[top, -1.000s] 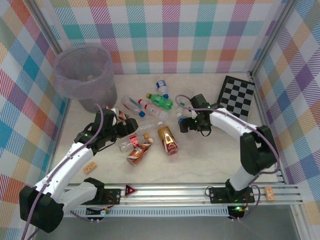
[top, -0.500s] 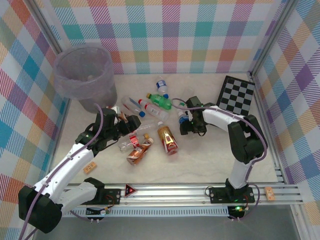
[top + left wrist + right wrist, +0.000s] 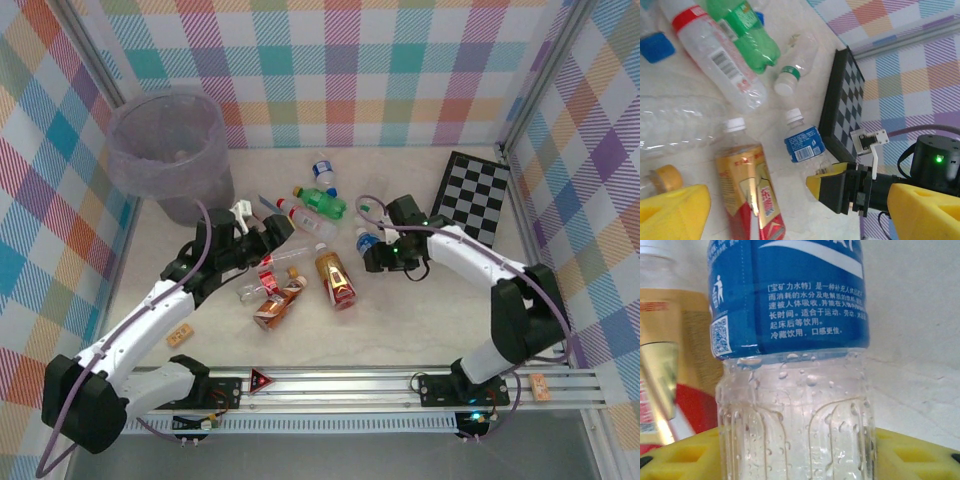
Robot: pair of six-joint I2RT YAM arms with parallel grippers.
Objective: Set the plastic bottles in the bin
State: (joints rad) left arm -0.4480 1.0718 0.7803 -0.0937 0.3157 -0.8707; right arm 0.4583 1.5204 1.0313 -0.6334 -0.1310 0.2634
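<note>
Bin: far left, back corner, upright, close beside the bottle scatter. Tan block on the table beside the left forearm.

Left gripper: hovers over the left edge of the scatter, right of the bin. In the wrist view its yellow fingers stand wide apart with nothing clamped between them, so the jaws are released.

Mid-table, bottles on their sides:
- Crushed amber bottles, nearest the arm bases.
- Gold-labelled amber bottle just right of them, white cap pointing away from the bases.
- Red-capped clear bottle behind those, lying against the green bottle.
- Small back bottle, blue label, a little apart toward the rear wall.
- Green-ringed clear bottle, white cap, between the green bottle and the checkerboard.

Right gripper: low at the right edge of the scatter. Its jaws are clenched on the blue-labelled bottle. In the wrist view the yellow pads flank the bottle's clear ribbed lower body, with droplets inside and the blue label above. The bottle's white cap points away from the gripper. The gold-labelled amber bottle lies near, to its left.

Checkerboard: far right, near the right wall, just beyond the right gripper.
</note>
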